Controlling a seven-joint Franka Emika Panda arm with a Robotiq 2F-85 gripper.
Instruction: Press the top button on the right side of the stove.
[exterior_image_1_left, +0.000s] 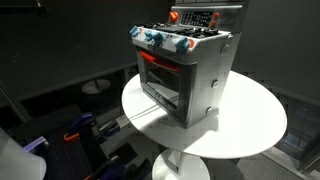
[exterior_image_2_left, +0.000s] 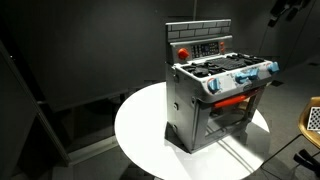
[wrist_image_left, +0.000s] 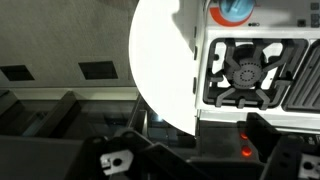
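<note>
The gripper (wrist_image_left: 195, 160) holds its 2 jaws spread apart with nothing between them, above the stove (wrist_image_left: 262, 72) and clear of it. The stove stands upright near the middle of the round white table (wrist_image_left: 160, 60), knobs facing the table's edge.

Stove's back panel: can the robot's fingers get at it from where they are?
Likely yes. The fingers hover open above the stove, and nothing stands between them and the panel, which faces open air in both exterior views.
</note>
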